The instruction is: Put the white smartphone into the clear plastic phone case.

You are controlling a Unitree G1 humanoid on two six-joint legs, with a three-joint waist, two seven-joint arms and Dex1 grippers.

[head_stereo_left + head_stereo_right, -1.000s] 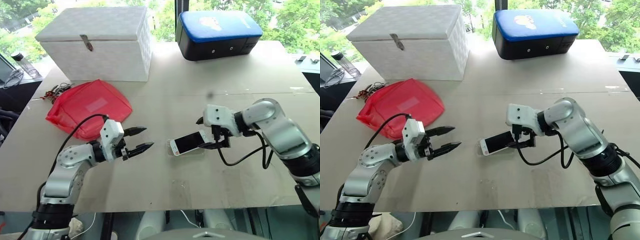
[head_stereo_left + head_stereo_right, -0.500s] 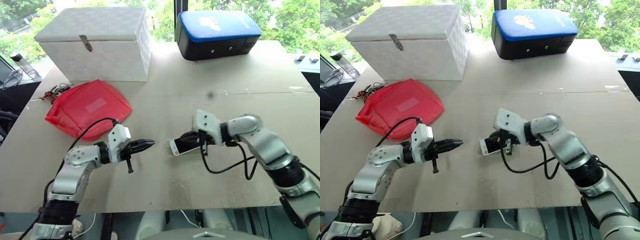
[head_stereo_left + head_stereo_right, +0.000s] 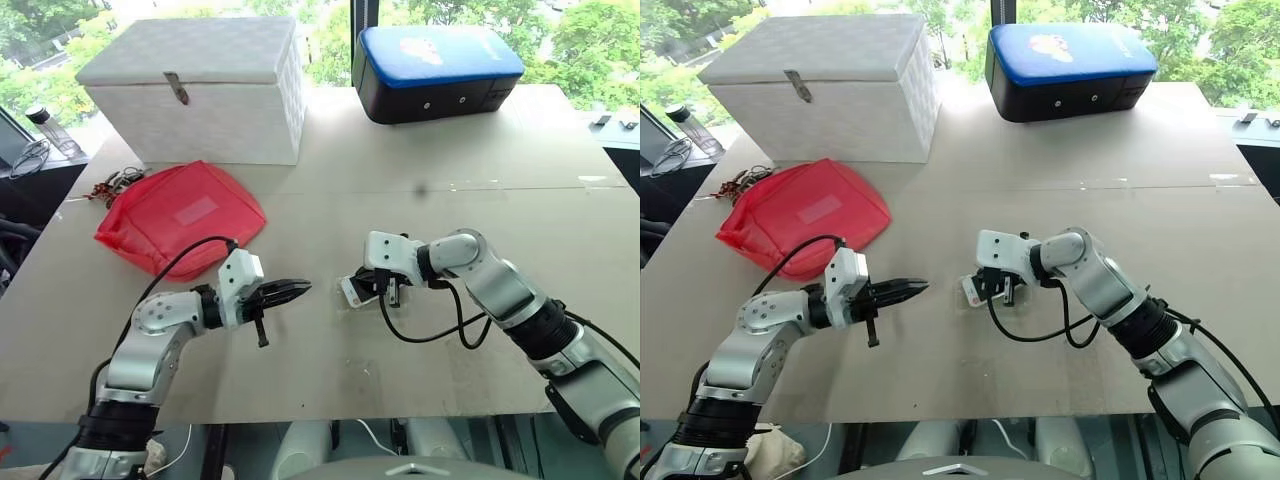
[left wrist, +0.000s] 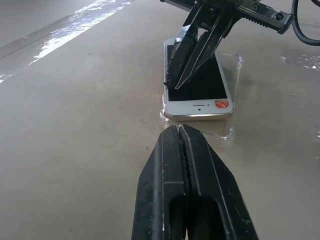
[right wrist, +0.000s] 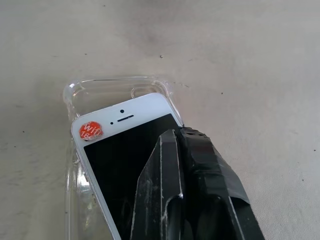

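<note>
The white smartphone (image 4: 200, 90) lies screen up on the clear plastic phone case (image 4: 227, 132) near the table's middle, slightly askew to the rim; a red sticker marks the end nearest the left gripper. My right gripper (image 5: 172, 134) is shut, and its closed tips rest on the black screen (image 5: 115, 160). In the head views it sits over the phone (image 3: 350, 291). My left gripper (image 3: 300, 288) is shut on nothing, its tips (image 4: 181, 131) pointing at the phone's near end a short way off.
A red pouch (image 3: 180, 215) lies at the left behind my left arm. A white lidded box (image 3: 195, 90) and a blue and black case (image 3: 435, 70) stand at the back. Bare tabletop (image 3: 330, 370) surrounds the phone.
My right gripper shut and came down and left onto the screen. My left gripper shut from open and has stayed in place.
</note>
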